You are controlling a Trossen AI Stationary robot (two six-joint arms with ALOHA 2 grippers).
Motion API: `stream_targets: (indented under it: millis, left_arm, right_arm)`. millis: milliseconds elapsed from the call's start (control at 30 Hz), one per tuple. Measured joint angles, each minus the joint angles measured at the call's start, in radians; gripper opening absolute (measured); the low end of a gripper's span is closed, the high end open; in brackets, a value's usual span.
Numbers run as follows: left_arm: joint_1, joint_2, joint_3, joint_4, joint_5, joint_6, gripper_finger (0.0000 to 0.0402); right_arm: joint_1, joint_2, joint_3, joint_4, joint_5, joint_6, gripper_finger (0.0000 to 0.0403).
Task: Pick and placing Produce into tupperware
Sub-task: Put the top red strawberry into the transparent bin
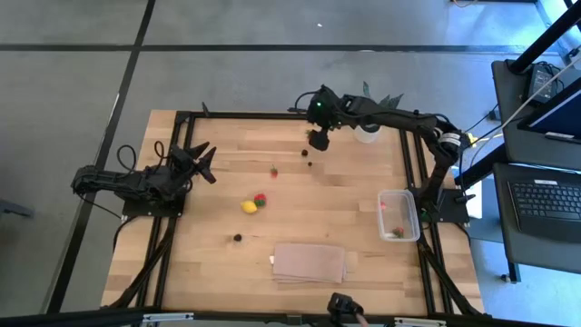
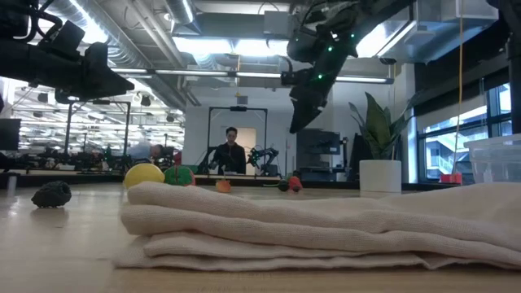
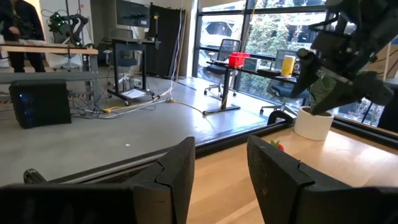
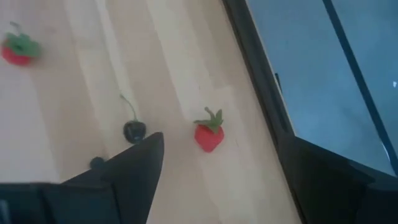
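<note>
My right gripper (image 1: 318, 139) (image 4: 230, 180) hangs open above the far part of the table, raised off the wood (image 2: 308, 106). Between and ahead of its fingers lies a small red strawberry (image 4: 209, 134), with a dark stemmed cherry (image 4: 134, 129) and a dark berry (image 4: 96, 163) beside it. A second red piece (image 1: 274, 171) (image 4: 18, 48) lies farther off. The yellow piece (image 1: 249, 207) and the red-and-green piece (image 1: 260, 201) lie mid-table, and another dark berry (image 1: 238, 237) sits nearer. The clear tupperware (image 1: 398, 215) stands at the right edge with red pieces inside. My left gripper (image 1: 201, 162) (image 3: 221, 180) waits open at the left.
A folded tan cloth (image 1: 310, 262) (image 2: 326, 224) lies at the near edge. The spiky plant's white pot (image 1: 367, 133) (image 3: 314, 123) stands close beside my right gripper at the far edge. A black frame (image 1: 272, 115) rims the table. A person (image 2: 231, 155) stands in the room beyond.
</note>
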Motion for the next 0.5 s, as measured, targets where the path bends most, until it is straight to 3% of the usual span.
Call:
stream_targets:
  millis: [500]
  left_arm:
    - [0.0, 0.0, 0.0, 0.0, 0.0, 0.0, 0.014]
  right_arm:
    - [-0.047, 0.159, -0.001, 0.012, 0.012, -0.046, 0.0316]
